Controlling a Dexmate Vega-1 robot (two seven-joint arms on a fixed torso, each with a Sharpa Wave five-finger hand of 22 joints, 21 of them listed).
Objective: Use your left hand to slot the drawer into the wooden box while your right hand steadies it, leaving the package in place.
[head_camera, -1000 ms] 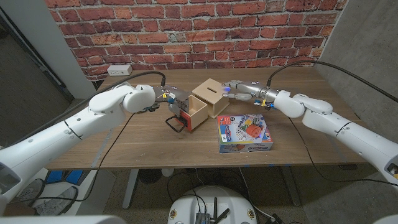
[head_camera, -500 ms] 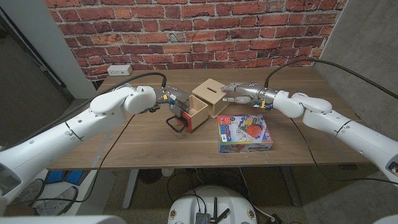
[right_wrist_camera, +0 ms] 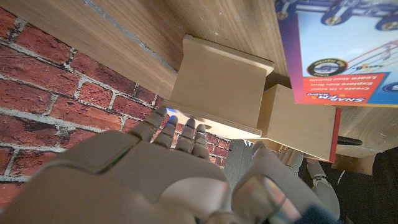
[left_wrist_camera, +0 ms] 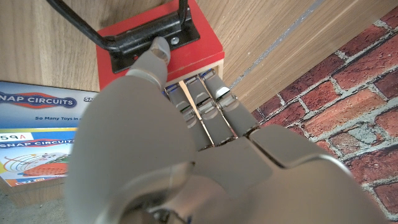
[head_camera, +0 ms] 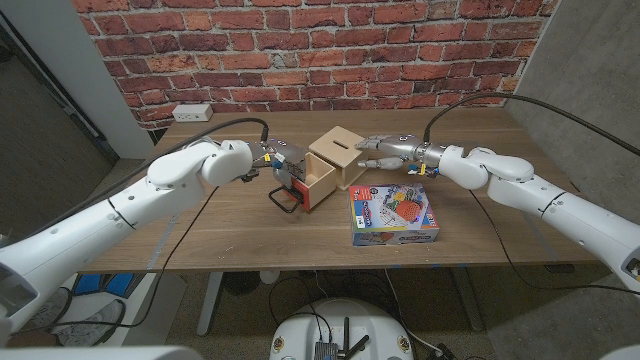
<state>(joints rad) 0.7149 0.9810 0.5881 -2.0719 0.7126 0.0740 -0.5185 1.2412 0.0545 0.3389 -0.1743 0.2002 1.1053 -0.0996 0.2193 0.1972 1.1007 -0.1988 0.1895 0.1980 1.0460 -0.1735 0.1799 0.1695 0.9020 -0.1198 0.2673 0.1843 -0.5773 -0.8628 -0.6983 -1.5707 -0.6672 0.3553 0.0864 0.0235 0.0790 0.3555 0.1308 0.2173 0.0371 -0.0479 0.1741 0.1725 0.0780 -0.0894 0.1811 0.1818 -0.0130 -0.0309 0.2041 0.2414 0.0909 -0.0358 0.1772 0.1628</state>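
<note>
Head view: the drawer (head_camera: 305,186) sits partly inside the wooden box (head_camera: 340,155), left hand (head_camera: 277,163) gripping its outer end; right hand (head_camera: 377,150) rests fingers on the box's far side. The package (head_camera: 394,216) lies just beside the box.

Left wrist view: fingers (left_wrist_camera: 205,102) curl over the drawer's red front (left_wrist_camera: 160,46) near its black handle (left_wrist_camera: 140,37). Rigid, light wood, likely; push squarely.

Right wrist view: spread fingertips (right_wrist_camera: 180,127) touch the box.

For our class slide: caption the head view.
Left robot hand holds red-fronted drawer at wooden box; right robot hand steadies it.

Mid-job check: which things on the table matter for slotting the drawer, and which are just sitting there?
In the job:
drawer, held by left hand
wooden box, touched by right hand
package, to stay put

Lying about:
wall outlet
</note>
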